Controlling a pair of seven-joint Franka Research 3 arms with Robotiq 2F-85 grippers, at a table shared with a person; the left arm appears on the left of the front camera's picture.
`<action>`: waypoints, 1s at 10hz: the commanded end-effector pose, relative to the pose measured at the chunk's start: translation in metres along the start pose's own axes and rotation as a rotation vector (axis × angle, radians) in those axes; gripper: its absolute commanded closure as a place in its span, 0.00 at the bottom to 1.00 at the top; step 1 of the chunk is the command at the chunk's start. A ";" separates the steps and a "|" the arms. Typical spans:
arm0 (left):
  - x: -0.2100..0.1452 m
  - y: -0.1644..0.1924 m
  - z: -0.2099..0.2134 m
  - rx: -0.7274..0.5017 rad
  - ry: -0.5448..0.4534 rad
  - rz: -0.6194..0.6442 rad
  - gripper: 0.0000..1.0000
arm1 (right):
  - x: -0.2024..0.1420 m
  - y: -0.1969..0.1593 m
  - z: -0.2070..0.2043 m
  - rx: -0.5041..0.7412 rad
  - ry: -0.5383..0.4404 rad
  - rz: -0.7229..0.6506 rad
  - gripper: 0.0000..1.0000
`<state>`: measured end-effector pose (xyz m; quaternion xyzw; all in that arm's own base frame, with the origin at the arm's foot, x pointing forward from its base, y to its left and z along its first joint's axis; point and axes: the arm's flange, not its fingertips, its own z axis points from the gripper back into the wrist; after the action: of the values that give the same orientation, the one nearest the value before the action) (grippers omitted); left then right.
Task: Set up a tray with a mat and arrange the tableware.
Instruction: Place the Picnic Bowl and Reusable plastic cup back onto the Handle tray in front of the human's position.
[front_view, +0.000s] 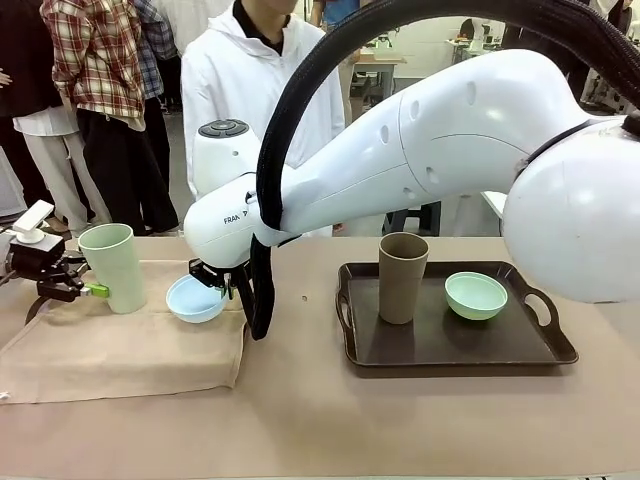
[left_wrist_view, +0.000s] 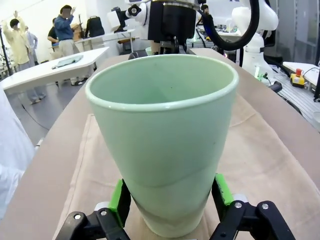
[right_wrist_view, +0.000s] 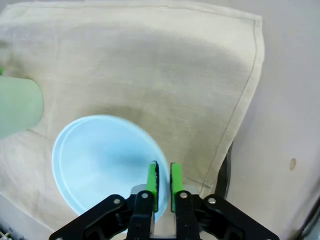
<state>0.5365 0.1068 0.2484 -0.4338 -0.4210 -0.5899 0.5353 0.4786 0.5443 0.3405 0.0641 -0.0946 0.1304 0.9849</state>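
Step in hand, judged: moving tableware between mat at left and tray at right.
- Left gripper is open around the green tumbler near its base, on the mat.
- Right gripper is opening at the blue bowl rim.

Next: back both grippers away.

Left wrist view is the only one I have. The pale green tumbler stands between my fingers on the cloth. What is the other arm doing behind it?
Observer: The right gripper is opening at the rim of the light blue bowl, which sits on the mat beside your pale green tumbler.
Operator: And the tray, does it hold something already?
Observer: Yes. The dark tray, to the right of the mat, holds the brown tumbler and the mint green bowl.
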 end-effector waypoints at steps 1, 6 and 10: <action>0.003 0.000 0.005 -0.020 -0.007 -0.025 0.00 | 0.000 -0.003 0.003 0.020 -0.003 0.006 0.27; 0.033 -0.024 0.037 0.041 0.250 -0.032 0.00 | -0.044 -0.005 0.084 -0.025 -0.071 0.014 0.00; 0.108 -0.061 0.055 0.169 0.587 -0.081 0.00 | -0.076 -0.024 0.134 -0.036 -0.084 -0.048 0.21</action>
<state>0.4979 0.1599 0.3457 -0.2207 -0.3407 -0.6729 0.6184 0.4051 0.4957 0.4536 0.0551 -0.1355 0.1186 0.9821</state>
